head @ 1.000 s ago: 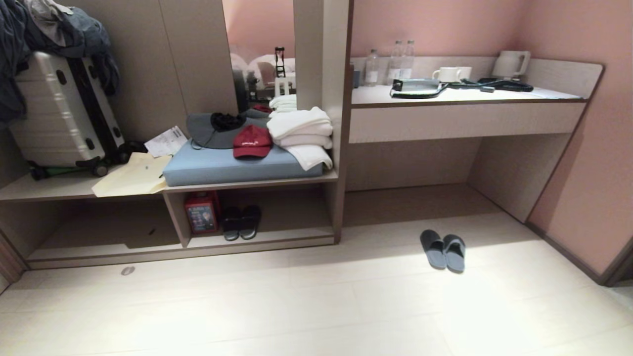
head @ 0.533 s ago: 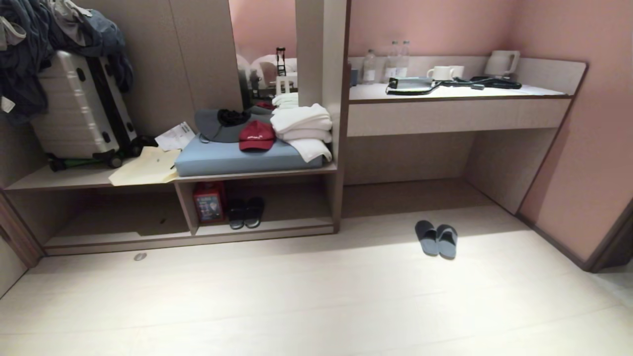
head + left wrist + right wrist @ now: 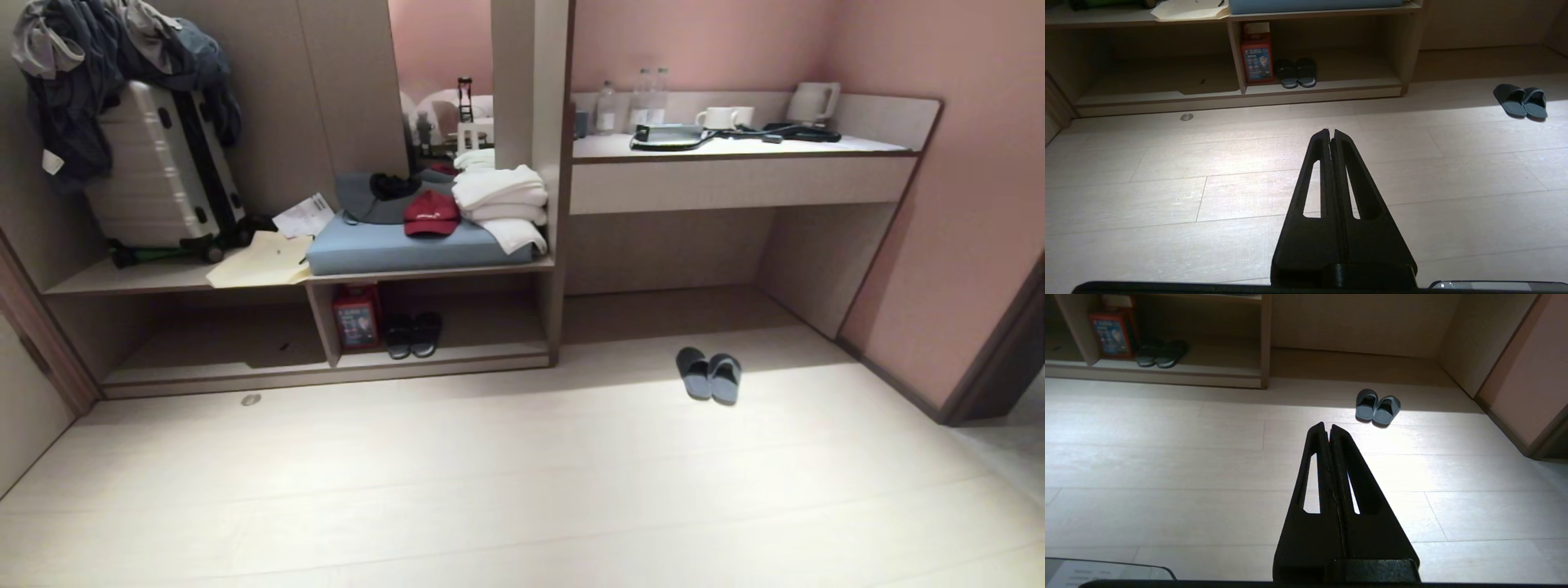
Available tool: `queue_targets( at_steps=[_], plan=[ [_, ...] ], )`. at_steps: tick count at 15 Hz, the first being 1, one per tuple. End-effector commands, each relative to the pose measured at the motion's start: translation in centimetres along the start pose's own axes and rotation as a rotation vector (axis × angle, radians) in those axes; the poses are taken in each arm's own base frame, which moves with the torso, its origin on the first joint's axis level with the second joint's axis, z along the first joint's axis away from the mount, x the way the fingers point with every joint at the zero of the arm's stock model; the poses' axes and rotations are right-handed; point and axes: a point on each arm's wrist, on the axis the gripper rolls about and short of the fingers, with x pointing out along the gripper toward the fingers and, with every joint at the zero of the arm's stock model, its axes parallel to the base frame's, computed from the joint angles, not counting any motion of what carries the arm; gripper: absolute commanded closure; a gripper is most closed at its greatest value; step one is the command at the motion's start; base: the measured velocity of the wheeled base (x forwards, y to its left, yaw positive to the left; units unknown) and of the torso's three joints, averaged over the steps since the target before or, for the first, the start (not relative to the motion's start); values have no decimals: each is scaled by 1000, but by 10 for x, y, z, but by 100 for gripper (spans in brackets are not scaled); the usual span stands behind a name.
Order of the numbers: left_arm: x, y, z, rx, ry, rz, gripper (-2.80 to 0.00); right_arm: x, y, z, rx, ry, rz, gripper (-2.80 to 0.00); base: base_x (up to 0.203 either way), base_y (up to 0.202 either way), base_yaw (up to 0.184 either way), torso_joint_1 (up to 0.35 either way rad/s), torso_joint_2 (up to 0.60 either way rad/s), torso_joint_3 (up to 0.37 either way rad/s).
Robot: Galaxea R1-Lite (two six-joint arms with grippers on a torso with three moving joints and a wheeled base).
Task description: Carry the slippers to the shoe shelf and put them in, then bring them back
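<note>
Ahead, the slippers (image 3: 1378, 406) lie side by side at one o'clock of the pinched-shut, empty right gripper (image 3: 1327, 425), long axes pointing away; the equally shut left gripper (image 3: 1331, 131) sits farther off.

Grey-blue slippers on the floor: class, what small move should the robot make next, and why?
Probably keep backing away from the slippers. They lie side by side on the floor, far off, and both tools, left and right, are shut and empty.
</note>
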Motion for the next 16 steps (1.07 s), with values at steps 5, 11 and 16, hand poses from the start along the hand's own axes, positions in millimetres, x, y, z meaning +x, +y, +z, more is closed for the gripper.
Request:
queue_targets(
  at_steps=[5, 11, 16],
  plan=[
    [0, 0, 0, 1, 2, 0, 0, 0, 0, 0, -1, 0, 0, 0, -195, 0, 1, 2, 2, 5],
    [0, 0, 0, 1, 2, 0, 0, 0, 0, -1, -1, 1, 1, 0, -195, 0, 2, 3, 3, 3],
    [0, 0, 0, -1, 2, 0, 0, 0, 0, 0, -1, 0, 1, 0, -197, 0, 0, 2, 2, 3]
  ],
)
